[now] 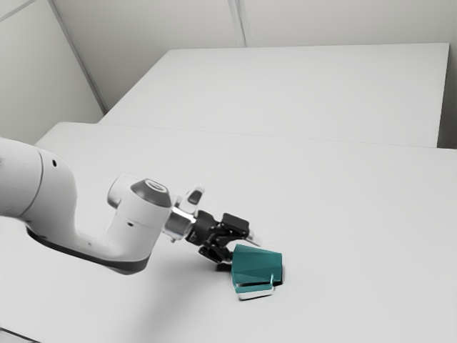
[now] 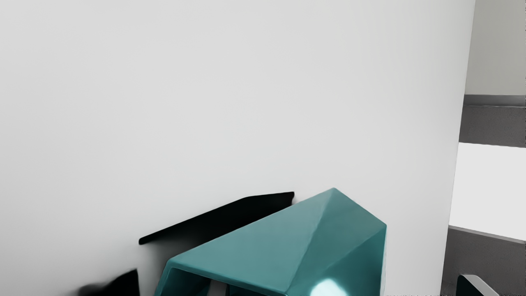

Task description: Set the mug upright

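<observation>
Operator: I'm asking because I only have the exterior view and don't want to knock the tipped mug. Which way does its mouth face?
Observer: Toward the jaws; the wrist view shows the open end of the mug on their side.
Operator: Is anything of ours clear of it?
Observer: Yes, one finger stands outside, with bare table showing between the two.

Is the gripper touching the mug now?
Cannot tell. The wrist view shows one gripper finger clear of the mug, but the other reaches into its mouth, where any contact is hidden.
</observation>
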Tool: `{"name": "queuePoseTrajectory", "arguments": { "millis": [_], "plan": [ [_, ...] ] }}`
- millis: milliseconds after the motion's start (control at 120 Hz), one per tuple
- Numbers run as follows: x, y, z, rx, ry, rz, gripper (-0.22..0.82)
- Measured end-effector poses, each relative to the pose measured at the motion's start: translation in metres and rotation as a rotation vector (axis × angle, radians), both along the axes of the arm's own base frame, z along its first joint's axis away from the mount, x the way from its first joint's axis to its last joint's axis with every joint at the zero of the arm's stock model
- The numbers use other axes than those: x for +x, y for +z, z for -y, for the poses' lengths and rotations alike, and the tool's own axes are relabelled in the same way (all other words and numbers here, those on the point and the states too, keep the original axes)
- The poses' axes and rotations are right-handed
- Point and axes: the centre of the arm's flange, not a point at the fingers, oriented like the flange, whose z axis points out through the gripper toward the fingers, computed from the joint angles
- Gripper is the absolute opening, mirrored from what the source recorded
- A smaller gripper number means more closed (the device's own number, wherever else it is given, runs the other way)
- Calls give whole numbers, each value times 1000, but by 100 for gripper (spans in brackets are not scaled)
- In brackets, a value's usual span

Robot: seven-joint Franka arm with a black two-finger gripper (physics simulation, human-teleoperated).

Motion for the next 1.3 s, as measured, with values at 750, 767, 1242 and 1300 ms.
{"name": "queuePoseTrajectory", "arguments": {
  "millis": [750, 767, 1242, 1300],
  "plan": [
    [4, 5, -13, -61, -67, 122, -12],
    [4, 6, -12, -61, -70, 125, -12],
    [22, 72, 2, 15, -224, 322, -16],
    [29, 88, -8, 85, -273, 353, -16]
  ]
}}
